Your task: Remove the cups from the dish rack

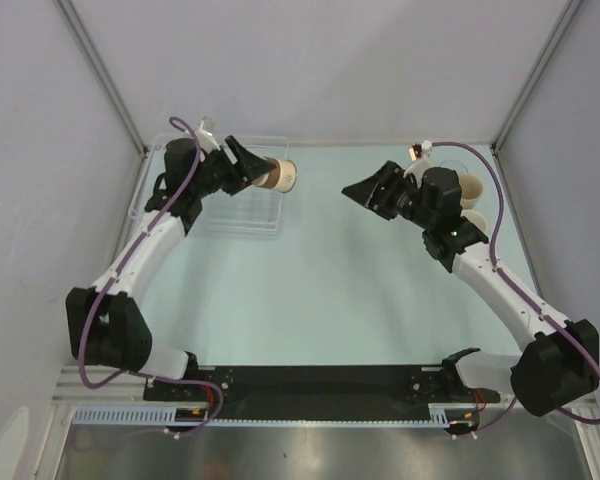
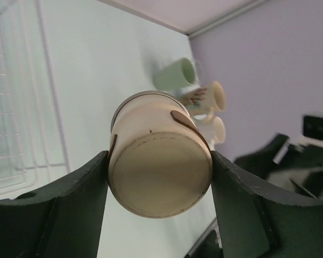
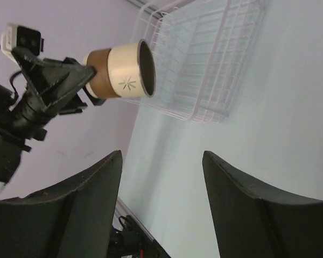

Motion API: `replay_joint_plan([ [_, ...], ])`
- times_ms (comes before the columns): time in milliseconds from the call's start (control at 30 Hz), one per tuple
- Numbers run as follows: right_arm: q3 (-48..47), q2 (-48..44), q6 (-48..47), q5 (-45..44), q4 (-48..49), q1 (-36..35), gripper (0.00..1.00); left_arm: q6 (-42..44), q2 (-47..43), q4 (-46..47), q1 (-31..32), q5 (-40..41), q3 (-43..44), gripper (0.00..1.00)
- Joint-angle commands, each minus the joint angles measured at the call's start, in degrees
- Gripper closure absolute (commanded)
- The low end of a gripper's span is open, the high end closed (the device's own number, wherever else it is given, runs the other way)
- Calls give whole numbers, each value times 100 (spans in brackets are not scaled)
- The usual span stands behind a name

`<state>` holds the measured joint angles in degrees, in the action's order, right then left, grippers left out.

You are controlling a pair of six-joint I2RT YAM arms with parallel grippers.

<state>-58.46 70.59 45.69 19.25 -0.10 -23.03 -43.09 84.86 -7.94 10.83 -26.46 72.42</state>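
My left gripper [image 1: 265, 172] is shut on a beige cup with a brown base band [image 1: 278, 176]. It holds the cup on its side in the air, by the right edge of the dish rack [image 1: 242, 222], mouth pointing right. In the left wrist view the cup's base [image 2: 159, 177] fills the gap between both fingers. My right gripper [image 1: 352, 190] stands open and empty at mid-table, facing the held cup [image 3: 124, 72] and the white wire dish rack [image 3: 204, 59]. Three other cups stand at the far right: pale green [image 2: 175, 75], patterned beige [image 2: 210, 97] and white [image 2: 218, 130].
The set-down cups [image 1: 470, 190] cluster just behind my right wrist near the back right corner. Frame posts and purple walls close in the table on the left, back and right. The arm bases sit on the black rail [image 1: 320, 385] at the near edge.
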Motion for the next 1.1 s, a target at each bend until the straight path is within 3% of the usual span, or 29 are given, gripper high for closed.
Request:
replay_joint_plan([
  [0, 369, -72, 703, 1062, 1720, 219, 32, -1094, -785, 2237, 7, -1229, -1096, 100],
  [133, 660, 78, 1440, 1608, 2847, 185, 32, -2684, -954, 4508, 24, -1643, -2483, 100],
  [233, 906, 166, 1923, 1828, 3934, 202, 32, -3424, -875, 6159, 147, -1801, -2899, 100],
  [433, 1003, 464, 2418, 2039, 4782, 176, 32, -4233, -629, 7568, 323, -1846, -3287, 100],
  [533, 1029, 535, 2427, 2048, 4826, 149, 32, -4488, -497, 7965, 332, -1837, -3357, 100],
  [1067, 467, 1247, 2374, 1996, 5090, -474, 32, -4559, -242, 8089, 420, -2004, -3235, 100],
])
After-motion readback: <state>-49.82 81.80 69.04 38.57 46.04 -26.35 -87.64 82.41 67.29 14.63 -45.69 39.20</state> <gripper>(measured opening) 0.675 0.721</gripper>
